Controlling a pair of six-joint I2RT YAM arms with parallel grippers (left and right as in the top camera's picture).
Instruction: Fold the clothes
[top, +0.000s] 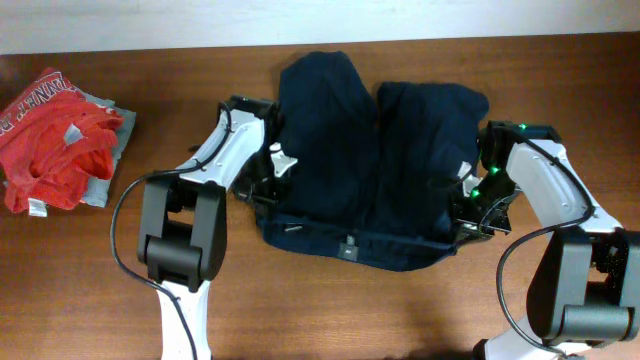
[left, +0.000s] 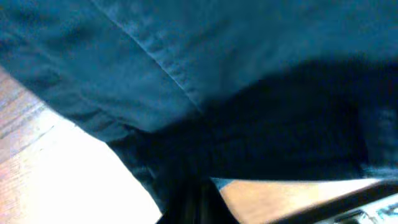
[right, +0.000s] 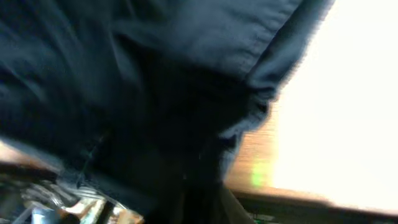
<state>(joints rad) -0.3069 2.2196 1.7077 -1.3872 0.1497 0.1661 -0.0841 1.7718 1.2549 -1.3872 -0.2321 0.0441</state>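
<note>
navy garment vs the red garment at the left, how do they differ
The navy garment is plain; the red garment carries white lettering. The navy garment lies spread out mid-table; the red garment is crumpled in a heap on a grey garment. Both are soft fabric on the wooden table.

text: white lettering (top: 33, 100) | on: red garment (top: 65, 150) | reading: too small, perhaps capitals; not legible
</note>
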